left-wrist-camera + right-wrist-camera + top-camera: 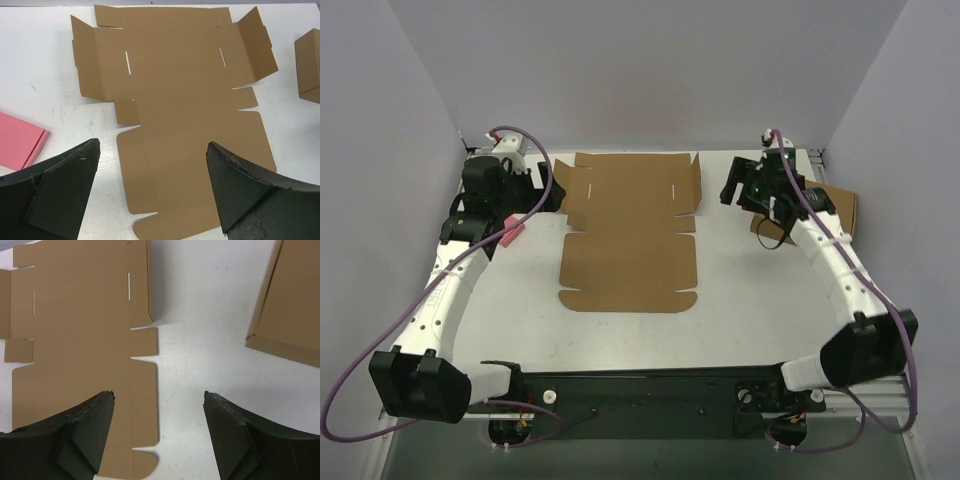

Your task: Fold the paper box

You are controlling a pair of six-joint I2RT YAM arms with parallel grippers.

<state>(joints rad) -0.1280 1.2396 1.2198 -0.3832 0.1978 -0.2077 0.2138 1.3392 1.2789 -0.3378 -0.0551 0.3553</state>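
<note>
The paper box (630,235) lies as a flat brown sheet between the two hands, with slits and flaps cut in it. One end flap on the right hand's side tilts up a little. It rests on a white worktop (740,290), which is closed in by pale lilac walls (640,70).

The left hand (152,150) is spread wide and holds nothing. The sheet lies below and ahead of its fingers, and a pink block (17,145) sits on the worktop just off to one side of the hand.

The right hand (159,395) is also spread wide and empty. One finger (85,435) hangs over the sheet's near edge and the other is over bare worktop. It does not touch the sheet. A second box (290,300), fully formed, lies beyond that other finger, apart from the sheet.
</note>
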